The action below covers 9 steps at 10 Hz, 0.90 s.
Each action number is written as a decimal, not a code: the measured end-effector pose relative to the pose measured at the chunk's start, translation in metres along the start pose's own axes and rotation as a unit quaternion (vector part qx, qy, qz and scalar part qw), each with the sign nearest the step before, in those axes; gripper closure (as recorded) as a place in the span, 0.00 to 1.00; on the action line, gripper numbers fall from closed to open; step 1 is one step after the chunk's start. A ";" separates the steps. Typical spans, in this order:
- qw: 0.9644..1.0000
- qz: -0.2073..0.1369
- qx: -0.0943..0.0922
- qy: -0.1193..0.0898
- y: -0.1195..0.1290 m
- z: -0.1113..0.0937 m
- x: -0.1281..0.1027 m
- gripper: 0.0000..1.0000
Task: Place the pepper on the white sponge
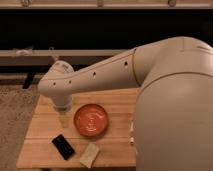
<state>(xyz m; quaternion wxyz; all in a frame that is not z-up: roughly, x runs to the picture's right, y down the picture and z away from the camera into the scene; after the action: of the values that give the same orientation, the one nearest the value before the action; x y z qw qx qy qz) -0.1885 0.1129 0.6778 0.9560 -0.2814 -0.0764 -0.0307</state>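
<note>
1. We see a wooden desk [45,132] with an orange-red plate [91,120] near its middle, a black phone [63,146] towards the front left, and the white sponge [89,154] just beside the phone at the front edge, below the plate.
2. The sponge lies flat and slightly askew, with its top face uncovered. We judge that it can take the pepper as it lies, with no other thing in the way.
3. We cannot find the pepper. Nothing slim and dark red shows on the bare wood or on the plate, so it may be hidden under the arm [100,75], behind the robot's body, or beneath the end effector.
4. The arm reaches in from the right and bends down at the wrist, so the end effector [64,116] hangs over the left part of the desk, just left of the plate and behind the phone. We read this downward pose as suited to picking something off the surface.
5. The end effector stands wide open. We see nothing held in it, and we cannot tell whether its tips touch the wood.
6. In our judgement the task is at its start. The pepper is not on the sponge, and a grasp has yet to be made.
</note>
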 end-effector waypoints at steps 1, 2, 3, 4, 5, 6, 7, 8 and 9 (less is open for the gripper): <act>1.000 0.000 0.000 0.000 0.000 0.000 0.000 0.20; 1.000 0.000 0.000 0.000 0.000 0.000 0.000 0.20; 1.000 0.000 0.000 0.000 0.000 0.000 0.000 0.20; 1.000 0.000 0.000 0.000 0.000 0.000 0.000 0.20; 1.000 0.000 0.000 0.000 0.000 0.000 0.000 0.20; 1.000 0.000 0.000 0.000 0.000 0.000 0.000 0.20; 1.000 0.000 0.000 -0.001 -0.001 0.000 0.000 0.20; 1.000 0.007 -0.002 -0.003 -0.002 0.000 0.005 0.20; 1.000 0.015 -0.005 -0.005 -0.004 0.000 0.014 0.20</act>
<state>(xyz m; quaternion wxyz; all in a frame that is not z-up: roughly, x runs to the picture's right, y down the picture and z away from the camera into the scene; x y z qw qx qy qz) -0.1748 0.1099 0.6824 0.9546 -0.2873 -0.0767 -0.0149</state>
